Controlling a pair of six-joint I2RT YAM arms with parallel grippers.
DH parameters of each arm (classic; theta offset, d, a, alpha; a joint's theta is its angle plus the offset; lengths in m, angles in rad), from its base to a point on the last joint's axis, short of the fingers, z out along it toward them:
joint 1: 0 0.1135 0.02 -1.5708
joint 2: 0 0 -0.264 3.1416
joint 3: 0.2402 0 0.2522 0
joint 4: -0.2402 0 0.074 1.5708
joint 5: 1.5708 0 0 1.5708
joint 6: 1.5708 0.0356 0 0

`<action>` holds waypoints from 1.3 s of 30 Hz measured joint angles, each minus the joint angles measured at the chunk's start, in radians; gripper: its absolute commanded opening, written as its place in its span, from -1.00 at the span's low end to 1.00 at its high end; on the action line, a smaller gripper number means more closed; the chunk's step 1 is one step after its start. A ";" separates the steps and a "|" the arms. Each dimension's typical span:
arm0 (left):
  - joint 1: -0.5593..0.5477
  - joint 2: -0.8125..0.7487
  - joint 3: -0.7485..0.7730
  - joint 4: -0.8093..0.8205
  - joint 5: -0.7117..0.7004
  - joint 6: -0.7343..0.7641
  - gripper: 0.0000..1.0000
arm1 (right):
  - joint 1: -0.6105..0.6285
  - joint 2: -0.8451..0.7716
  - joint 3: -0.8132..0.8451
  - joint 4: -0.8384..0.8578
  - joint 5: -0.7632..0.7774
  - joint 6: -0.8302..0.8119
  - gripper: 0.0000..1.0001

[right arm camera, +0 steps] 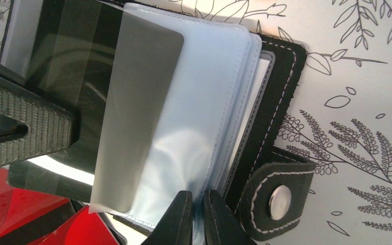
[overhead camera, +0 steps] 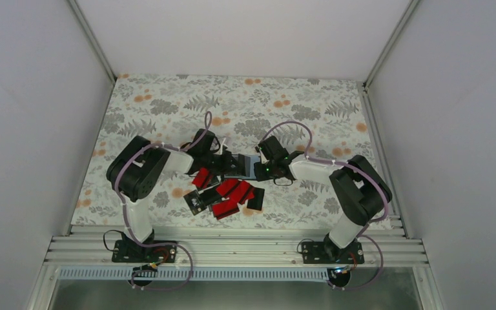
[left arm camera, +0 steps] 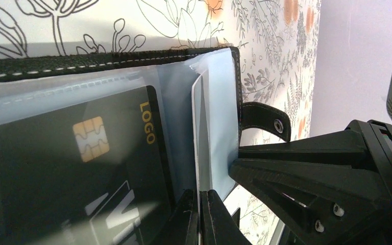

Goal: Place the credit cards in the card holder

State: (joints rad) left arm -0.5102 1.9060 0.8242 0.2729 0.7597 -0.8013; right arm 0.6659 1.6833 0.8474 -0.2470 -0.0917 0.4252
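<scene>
Right hand (right arm camera: 194, 215) is clenched on clear sleeves (right arm camera: 184, 102) of the card holder (right arm camera: 279, 97) while left hand slides a black card into one. Another black card sits sleeved; loose credit cards (overhead camera: 229, 197) lie heaped just beside it on the surface (overhead camera: 168, 103).

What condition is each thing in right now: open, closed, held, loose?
card holder: open, clear sleeves fanned.
snap strap: unfastened.
black card: inside a sleeve.
credit cards: loose pile on the table.
left gripper: shut on another black card, partly in a sleeve.
right gripper: shut on sleeves.
</scene>
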 measured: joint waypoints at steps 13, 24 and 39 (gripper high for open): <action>-0.023 0.040 0.029 0.018 0.004 -0.003 -0.95 | 0.000 0.000 0.027 -0.057 -0.010 -0.011 -0.64; -0.036 0.040 0.049 -0.021 -0.013 0.027 -0.89 | -0.020 -0.069 0.058 -0.148 0.016 -0.027 -0.59; -0.058 0.017 0.083 -0.129 -0.082 0.085 -0.53 | -0.043 0.000 0.043 -0.147 0.062 -0.049 -0.76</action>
State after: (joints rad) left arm -0.5682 1.9232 0.9070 0.1440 0.6781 -0.7166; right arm 0.6231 1.6833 0.8906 -0.3943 -0.0299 0.3759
